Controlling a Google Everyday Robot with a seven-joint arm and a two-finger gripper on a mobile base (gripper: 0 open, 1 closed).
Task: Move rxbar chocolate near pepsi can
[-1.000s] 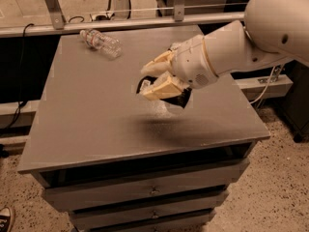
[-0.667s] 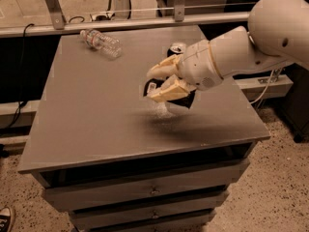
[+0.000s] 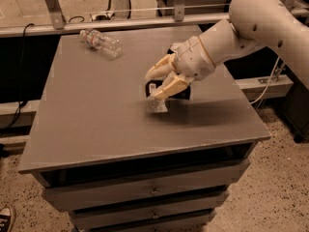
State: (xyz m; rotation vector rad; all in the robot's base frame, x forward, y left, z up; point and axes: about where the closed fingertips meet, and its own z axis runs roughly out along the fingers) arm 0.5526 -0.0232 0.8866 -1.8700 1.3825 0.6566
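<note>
My gripper point(image 3: 155, 85) hangs over the middle of the grey table point(image 3: 96, 129), its tan fingers point(image 3: 170, 87) pointing left. It is shut on the rxbar chocolate point(image 3: 150, 89), a black flat bar whose pale end point(image 3: 157, 105) hangs down to just above the tabletop. The pepsi can is almost wholly hidden behind my wrist; only a dark bit point(image 3: 170, 50) shows at the back of the table, a little behind the gripper.
A clear plastic bottle point(image 3: 100, 41) lies on its side at the table's back left. A rail point(image 3: 120, 24) runs behind the table. Drawers point(image 3: 154, 191) are below the front edge. My arm point(image 3: 256, 18) comes in from the right.
My gripper has shifted a little left and lower with the bar in it. The can's top, seen earlier behind the wrist, is now covered.
</note>
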